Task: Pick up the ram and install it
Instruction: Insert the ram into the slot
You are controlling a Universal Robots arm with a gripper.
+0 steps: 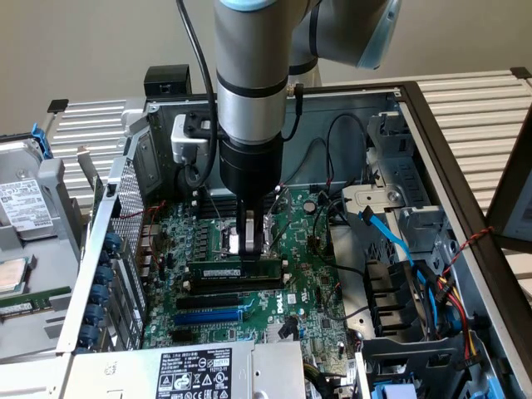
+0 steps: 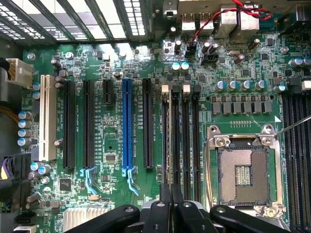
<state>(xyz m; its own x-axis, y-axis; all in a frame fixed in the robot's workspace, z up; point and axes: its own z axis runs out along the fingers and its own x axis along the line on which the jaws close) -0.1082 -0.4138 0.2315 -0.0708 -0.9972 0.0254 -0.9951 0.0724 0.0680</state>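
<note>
- The gripper (image 1: 248,248) hangs straight down from the arm into the open computer case (image 1: 432,141), with its tips on the top edge of the ram (image 1: 237,270).
- In the wrist view the two dark fingers (image 2: 164,208) stand almost together, leaving only a thin slit. The ram (image 2: 169,141) runs edge-on out of that slit, so they are pinched on its two flat faces.
- The grip sits towards the end of the stick on the exterior view's right. The longer part sticks out to that view's left.
- The ram stands on its long edge, level, in the bank of black memory slots (image 2: 187,141) on the motherboard (image 1: 307,283).
- That bank lies between the CPU socket (image 2: 241,170) and the blue expansion slot (image 1: 208,316).
- Whether the stick is pressed fully home in its slot cannot be told.
- The ram is a long, narrow dark-green board. It has a row of black chips along its face and a small white label (image 1: 219,272) near its middle.
</note>
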